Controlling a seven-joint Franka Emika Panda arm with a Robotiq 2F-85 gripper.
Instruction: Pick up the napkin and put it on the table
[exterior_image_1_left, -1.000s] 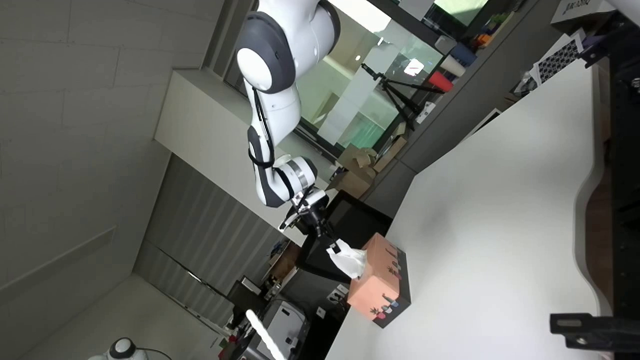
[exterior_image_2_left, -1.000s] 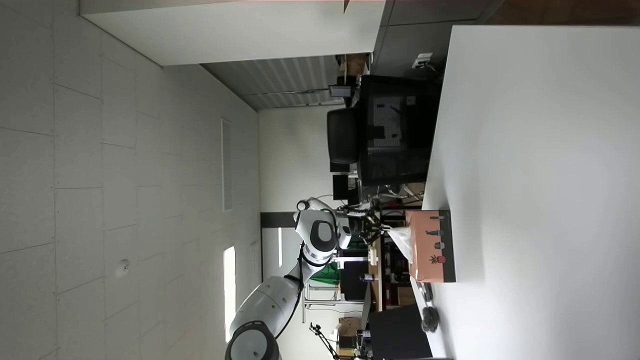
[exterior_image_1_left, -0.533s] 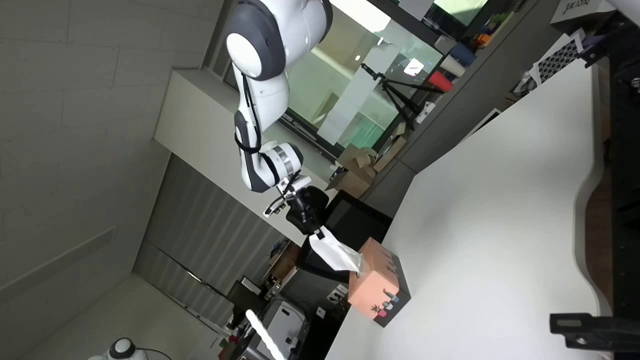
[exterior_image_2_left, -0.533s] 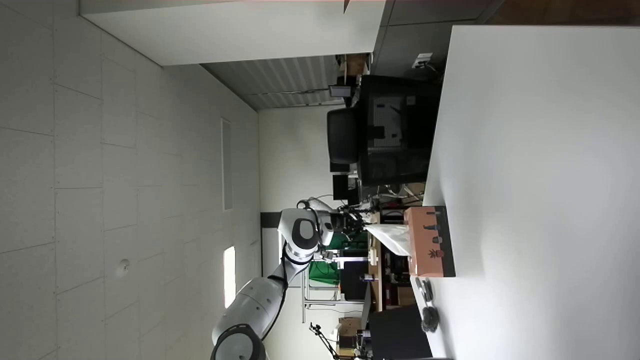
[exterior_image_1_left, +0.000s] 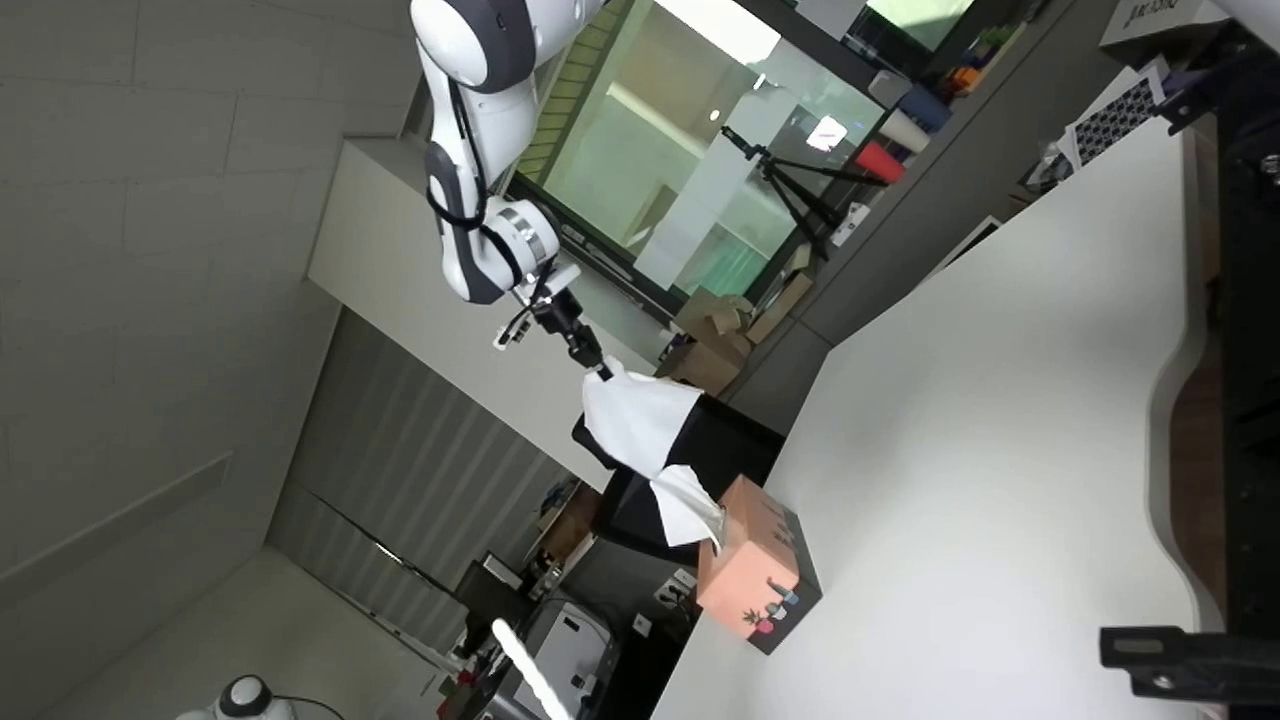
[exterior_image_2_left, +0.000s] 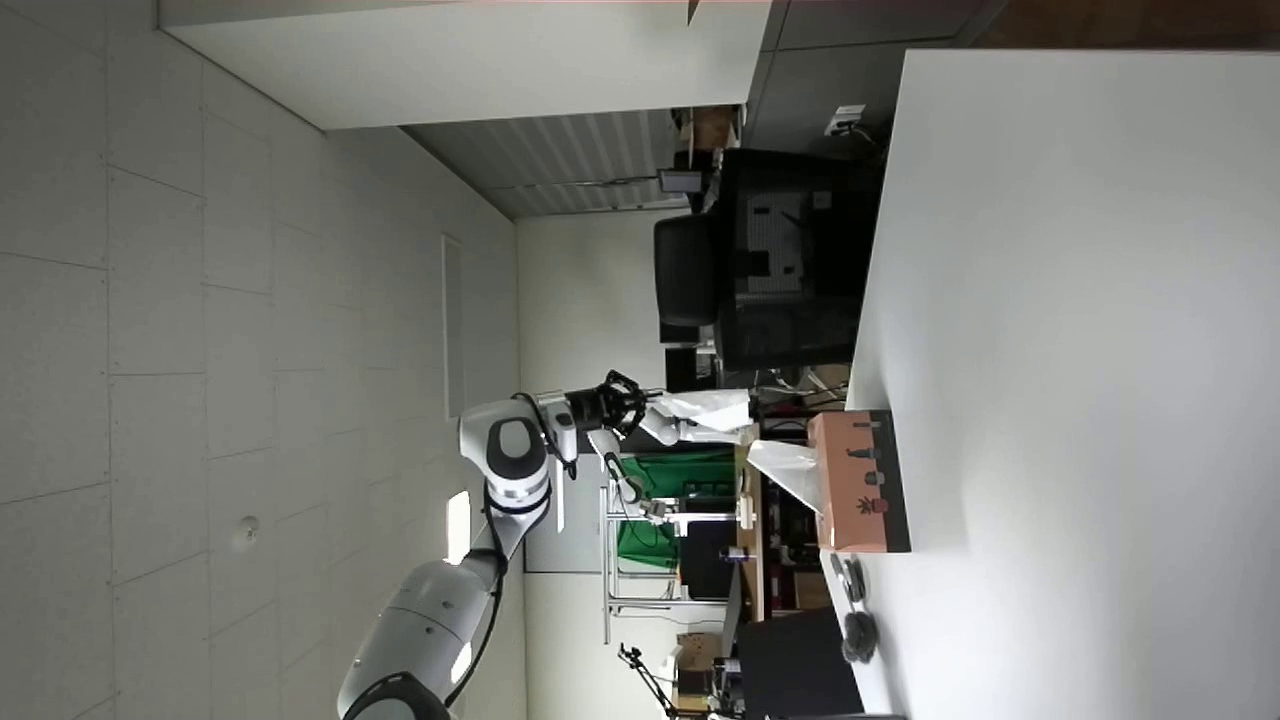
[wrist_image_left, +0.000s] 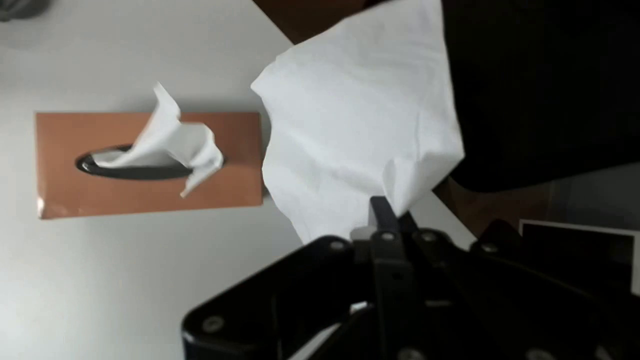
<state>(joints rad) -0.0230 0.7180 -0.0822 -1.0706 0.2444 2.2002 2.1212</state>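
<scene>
My gripper (exterior_image_1_left: 604, 371) is shut on one end of a white napkin (exterior_image_1_left: 640, 415), well away from the tissue box (exterior_image_1_left: 740, 585). The napkin hangs spread out from the fingertips, also in an exterior view (exterior_image_2_left: 712, 408). In the wrist view the fingertips (wrist_image_left: 392, 210) pinch a fold of the napkin (wrist_image_left: 360, 110), which hides part of the table edge. The orange box with a dark base stands on the white table (exterior_image_1_left: 1000, 400). Another tissue (wrist_image_left: 170, 142) sticks out of its oval slot; in an exterior view this tissue (exterior_image_2_left: 790, 472) is apart from the held napkin.
Both exterior pictures are turned sideways. A black chair (exterior_image_1_left: 730, 450) stands past the table edge, behind the napkin. A grey fuzzy object (exterior_image_2_left: 860, 638) lies on the table near the box. A black bracket (exterior_image_1_left: 1160, 655) sits at the table's near edge.
My gripper has risen away from the box and pulled the napkin fully out. A further tissue now pokes from the slot. The box shifted slightly early on, then stayed put.
</scene>
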